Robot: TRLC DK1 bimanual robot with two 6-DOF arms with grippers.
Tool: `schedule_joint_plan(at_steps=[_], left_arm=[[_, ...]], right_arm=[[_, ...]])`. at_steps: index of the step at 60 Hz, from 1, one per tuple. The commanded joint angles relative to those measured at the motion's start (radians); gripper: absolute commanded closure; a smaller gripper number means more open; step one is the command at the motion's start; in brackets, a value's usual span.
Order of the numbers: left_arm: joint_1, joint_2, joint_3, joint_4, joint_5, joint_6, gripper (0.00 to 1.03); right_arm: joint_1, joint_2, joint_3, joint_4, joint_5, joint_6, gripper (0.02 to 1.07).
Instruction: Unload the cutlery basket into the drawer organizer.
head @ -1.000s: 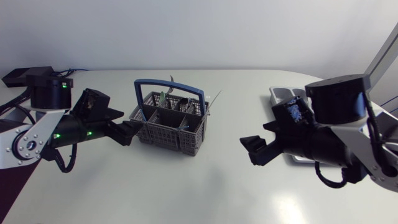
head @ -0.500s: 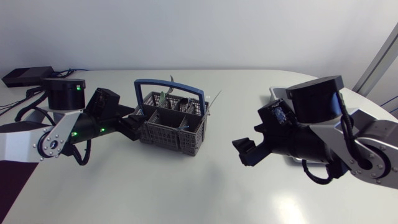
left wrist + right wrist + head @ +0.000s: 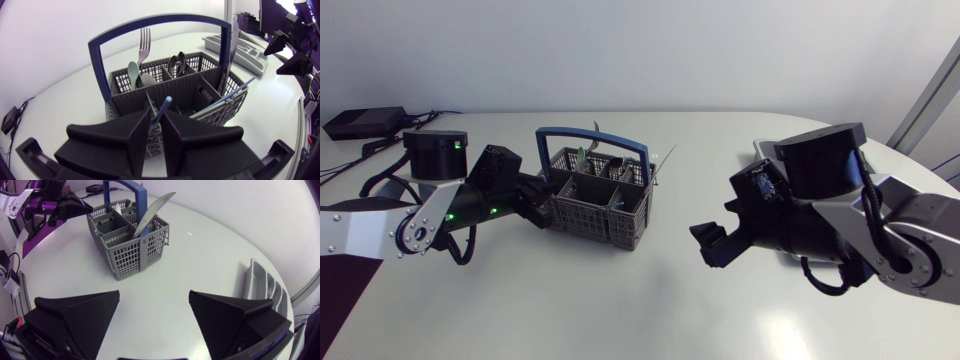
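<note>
Left end effector (image 3: 156,122) pinches a thin blue handle (image 3: 164,103) in your grey mesh cutlery basket (image 3: 150,92) — right end effector (image 3: 154,294) gapes wide.

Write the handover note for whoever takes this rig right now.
Left gripper: at the basket's near compartment, closed on a blue handle.
Right gripper: open, empty, above the table, apart from basket and organizer.
Basket: fork, spoons, knife all inside.
Organizer: no cutlery seen in its visible slots.
Done: nothing unloaded. To do: move every piece.
</note>
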Motion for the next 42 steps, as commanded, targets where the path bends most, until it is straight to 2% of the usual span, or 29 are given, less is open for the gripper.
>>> schedule_joint_plan(at_steps=[1, 5, 13, 34, 42], left_arm=[[-0.005, -0.008, 0.017, 0.016, 0.024, 0.007, 0.98], [-0.002, -0.037, 0.028, 0.010, 0.059, -0.011, 0.98], [-0.007, -0.100, 0.043, -0.022, 0.060, -0.013, 1.00], [-0.001, -0.350, 0.186, -0.262, 0.090, -0.042, 1.00], [-0.008, -0.454, 0.272, -0.372, 0.096, -0.094, 1.00]], right_arm=[[0.012, 0.013, -0.001, 0.015, 0.003, -0.021, 0.07], [0.017, 0.013, -0.001, 0.015, 0.005, -0.026, 0.07], [0.026, 0.007, -0.003, 0.015, 0.014, -0.032, 0.07], [0.058, -0.055, -0.018, 0.021, 0.019, -0.079, 0.07], [0.106, -0.108, -0.015, 0.021, 0.083, -0.154, 0.07]])
